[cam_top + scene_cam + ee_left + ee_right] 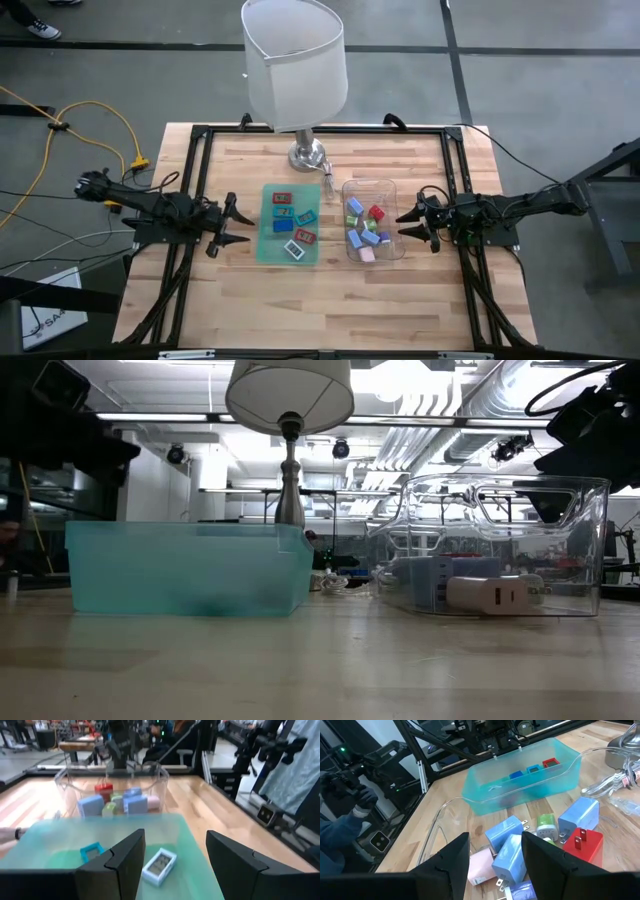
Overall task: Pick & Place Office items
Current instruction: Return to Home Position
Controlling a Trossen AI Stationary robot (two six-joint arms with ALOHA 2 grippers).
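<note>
Two grippers stand partly open and empty, my left gripper (243, 227) at nine o'clock of the teal tray (268, 240), my right gripper (403, 225) at three o'clock of the clear bin (390, 192) holding the charger adapters (366, 230); the homing step, I judge, needs only a clear retreat.

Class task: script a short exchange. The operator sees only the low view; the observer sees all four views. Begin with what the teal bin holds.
Operator: What is inside the teal bin?
Observer: From above, the teal bin holds several flat pieces in red, blue and teal.
Operator: Is either gripper carrying anything?
Observer: No. Both are open and empty. The left gripper is just left of the teal bin, and the right gripper is at the right wall of the clear bin.
</note>
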